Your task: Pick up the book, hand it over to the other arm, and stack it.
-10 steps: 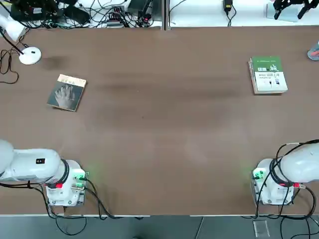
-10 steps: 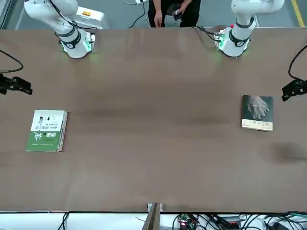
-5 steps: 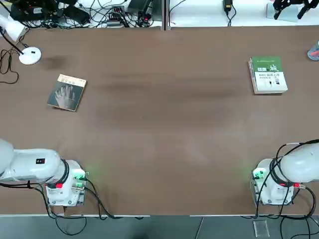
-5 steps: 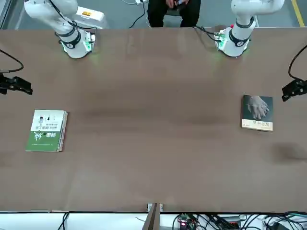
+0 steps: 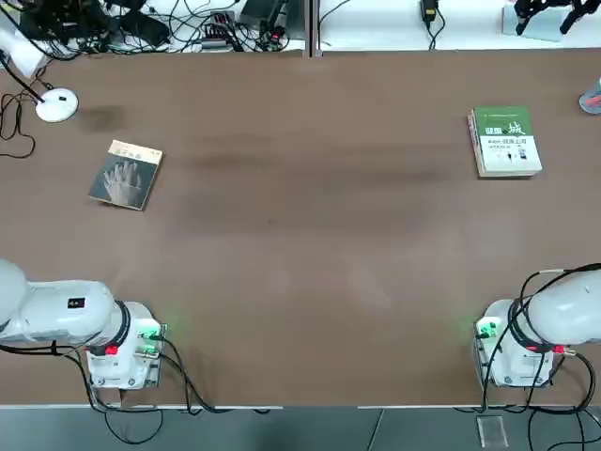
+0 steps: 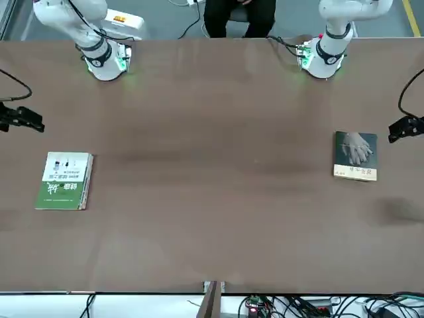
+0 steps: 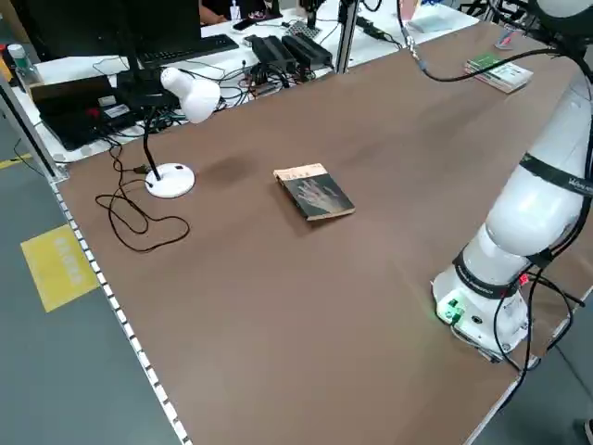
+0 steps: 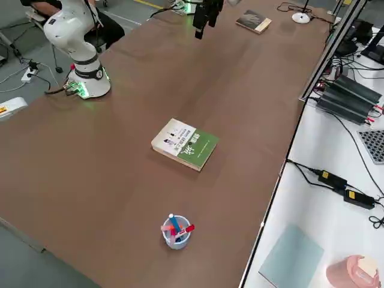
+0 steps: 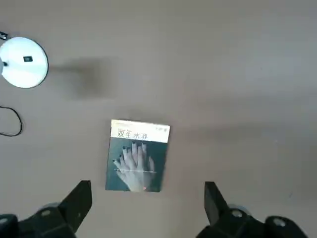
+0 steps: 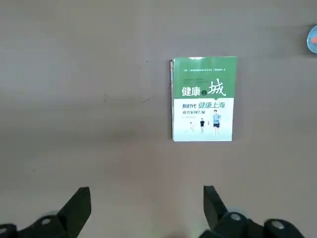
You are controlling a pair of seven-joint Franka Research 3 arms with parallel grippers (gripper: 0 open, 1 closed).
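Wide brown table [image 5: 310,244], matte w/ faint smudgy streaks. The book [image 5: 127,174] lies flat on the robot's left side, far from the arm bases: thin rectangular paperback, dark grey-green cover w/ pale hand image and tan strip on one short edge, slightly skewed to the table edge. Left gripper [image 9: 147,206] hangs high above it, black angular fingers [image 9: 79,202] spread wide, nothing btwn them; the book sits in the gap below, untouched. Near the book: lamp [image 7: 181,139] w/ round white base, thin black cord curling beside it. On the robot's right side, well apart, a thicker green-and-white book [image 5: 505,141], glossy cover, pale page block visible at its edge. Right gripper [image 10: 147,206] hovers over bare table near it, fingers also wide apart, empty. Small clear pen cup [image 8: 175,231] stands further along that side.
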